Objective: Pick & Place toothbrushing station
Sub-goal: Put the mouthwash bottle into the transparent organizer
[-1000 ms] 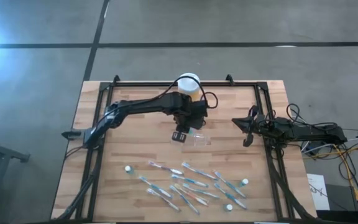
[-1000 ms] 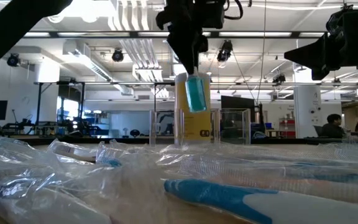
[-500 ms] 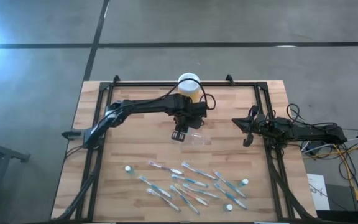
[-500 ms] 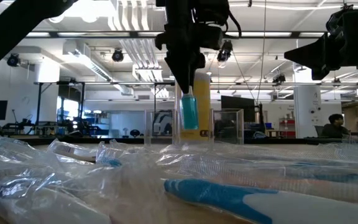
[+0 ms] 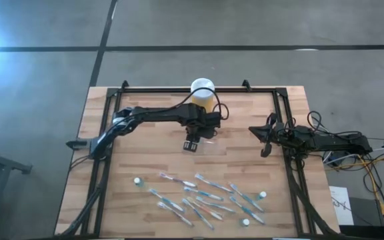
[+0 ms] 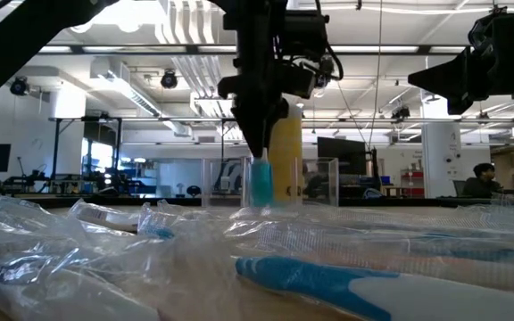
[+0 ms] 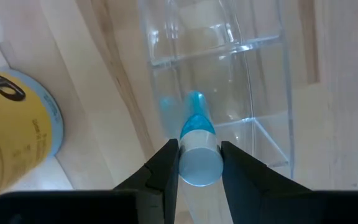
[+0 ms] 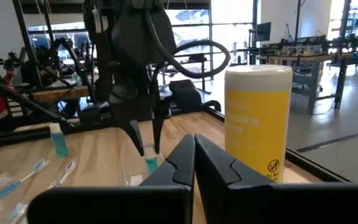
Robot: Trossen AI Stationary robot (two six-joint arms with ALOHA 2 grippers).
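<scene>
The left gripper [image 5: 193, 145] is held low over the table [image 5: 145, 157] near its middle, just in front of the yellow jar [image 5: 203, 95] w/ white lid. A small tube [image 7: 196, 152] w/ blue body and white cap is clamped between its 2 fingers [image 7: 164, 168], cap end toward the wrist, blue end pointing down. In the left wrist view the blue end is seen inside the toothbrushing station [image 7: 229, 93], a clear plastic holder w/ compartments, standing on the wood just beside the jar. In the low view the tube [image 6: 261, 183] is shown hanging straight down from the left gripper [image 6: 259, 147], its lower end about level w/ the holder's clear walls [image 6: 324, 183]; whether it touches the floor of the holder cannot be told. The right gripper [image 5: 265, 141] is parked at the table's right edge, well apart from the holder, w/ its fingers pressed together and nothing in them. Wrapped toothbrushes [image 5: 205, 197] and a few other small tubes [image 5: 137, 181] are scattered along the near side of the table.
</scene>
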